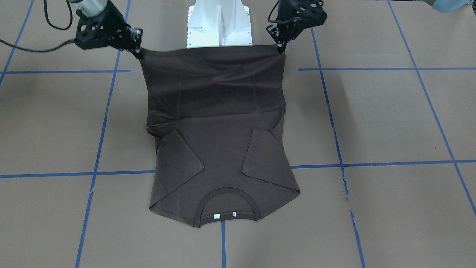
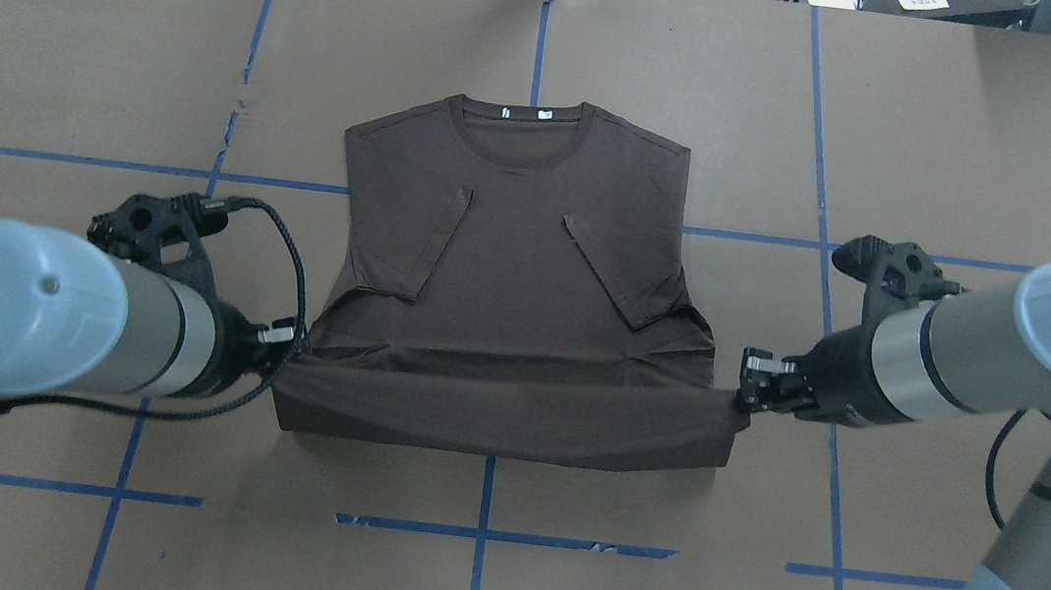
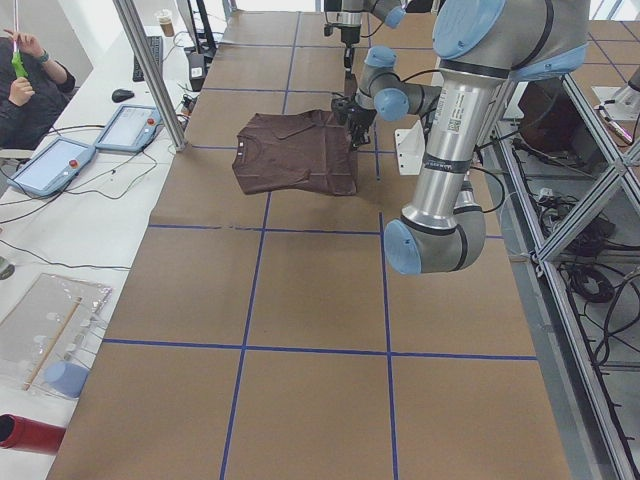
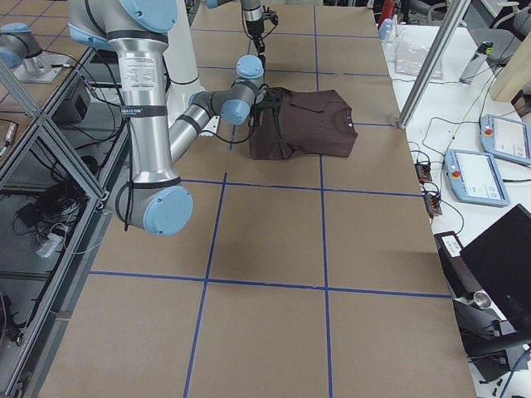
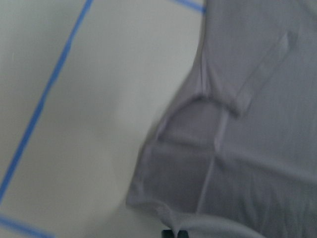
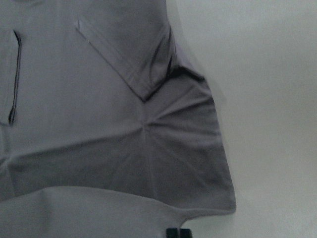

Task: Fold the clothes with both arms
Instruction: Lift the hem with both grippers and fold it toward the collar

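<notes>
collar flat on the worktop, the brown t-shirt has its lifted hem corners pinched in the closed jaws of left arm and right arm, mid-fold, which next likely calls for carrying the hem evenly collarward.

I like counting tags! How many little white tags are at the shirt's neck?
2. Both sit inside the collar of the T-shirt: a wider label and a narrower label beside it. More could hide underneath.

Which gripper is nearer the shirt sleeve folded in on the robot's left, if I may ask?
Left: the left gripper holds the T-shirt beside that sleeve; the right gripper holds its opposite corner.
</notes>
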You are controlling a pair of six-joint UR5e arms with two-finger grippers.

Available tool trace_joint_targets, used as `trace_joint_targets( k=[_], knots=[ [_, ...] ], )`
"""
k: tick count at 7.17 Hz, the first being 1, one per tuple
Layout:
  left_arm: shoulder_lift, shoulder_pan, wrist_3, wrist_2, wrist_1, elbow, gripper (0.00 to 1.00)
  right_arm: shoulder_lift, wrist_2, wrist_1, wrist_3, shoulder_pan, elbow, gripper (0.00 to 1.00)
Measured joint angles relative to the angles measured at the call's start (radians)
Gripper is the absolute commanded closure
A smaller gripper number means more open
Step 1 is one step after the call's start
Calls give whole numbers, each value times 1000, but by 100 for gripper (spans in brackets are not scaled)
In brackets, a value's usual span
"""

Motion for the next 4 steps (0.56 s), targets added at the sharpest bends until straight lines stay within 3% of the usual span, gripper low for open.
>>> trace_joint_targets(
  k=[2,4],
  knots=[
    [-35,-92,73,-7,-72,150,100,84,-4,-1,-48,88,-115,100],
    [-110,-169,95,-8,-170,311,100,223,-7,0,-79,147,-289,100]
  ],
)
